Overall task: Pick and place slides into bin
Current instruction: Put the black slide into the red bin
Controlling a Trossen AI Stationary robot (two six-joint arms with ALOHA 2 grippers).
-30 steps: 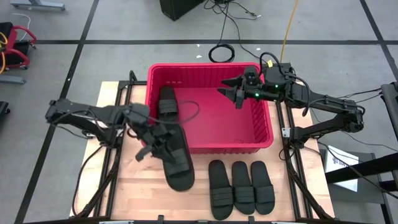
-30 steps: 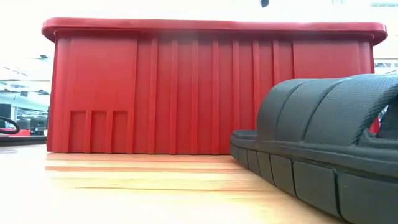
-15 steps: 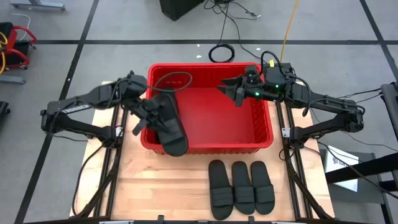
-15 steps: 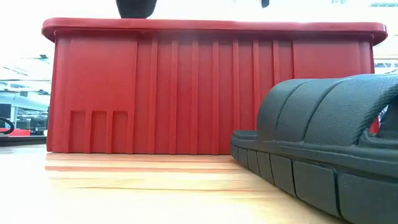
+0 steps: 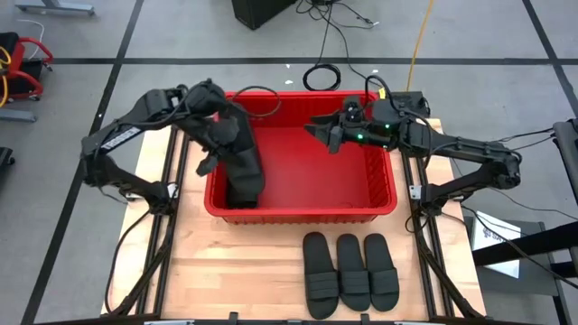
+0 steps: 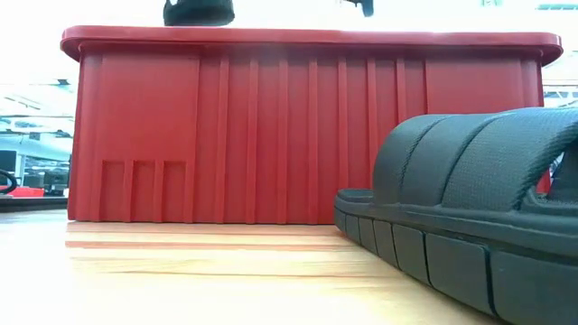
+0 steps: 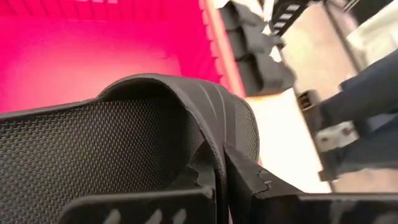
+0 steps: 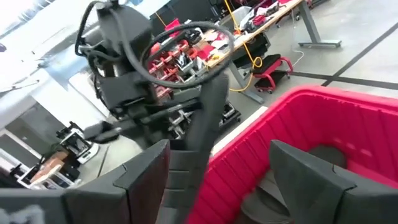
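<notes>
Slide (image 5: 242,170) in transit, a black ribbed-strap sandal with a flat oval sole, is hanging over the left half of the large red plastic bin (image 5: 384,185) in the high view, its long axis running steeply downward toward the bin's near wall. Left gripper (image 5: 219,144) is gripping this slide by its strap from the upper left, fingers clamped on it; the left wrist view is showing the strap (image 7: 180,112) arching directly ahead. Judging from this, the release calls only for parting the fingers, since the slide is already hanging over the bin. Right gripper (image 5: 327,135) is hovering over the bin's upper right, fingers apart and holding nothing. Three more black slides (image 5: 350,269) are lying side by side on the wooden table (image 5: 208,271), lower centre, nearer the right arm.
</notes>
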